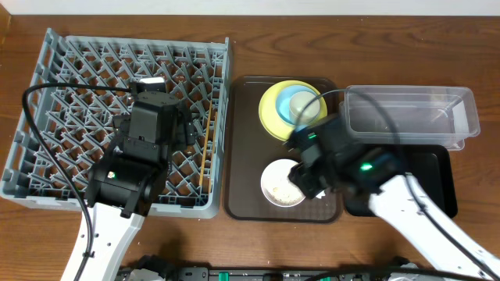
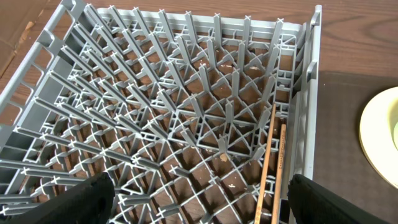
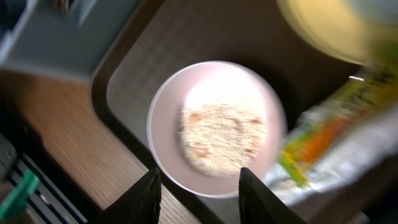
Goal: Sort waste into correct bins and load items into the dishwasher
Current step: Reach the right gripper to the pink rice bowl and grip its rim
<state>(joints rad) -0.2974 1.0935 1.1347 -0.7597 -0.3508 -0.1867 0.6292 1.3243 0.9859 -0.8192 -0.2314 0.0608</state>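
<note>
Diagonally latticed grey plastic rack point(image 1: 78, 125)

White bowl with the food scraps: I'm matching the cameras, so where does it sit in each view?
Overhead: white bowl, lower centre, on the brown tray.
Left wrist: not in view.
Right wrist: white bowl, middle of the picture.
Shared landmark: the yellow plate, seen in all three views.

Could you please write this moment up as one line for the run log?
left fingers open over rack | chopsticks in rack | right fingers open over white bowl holding scraps
</note>
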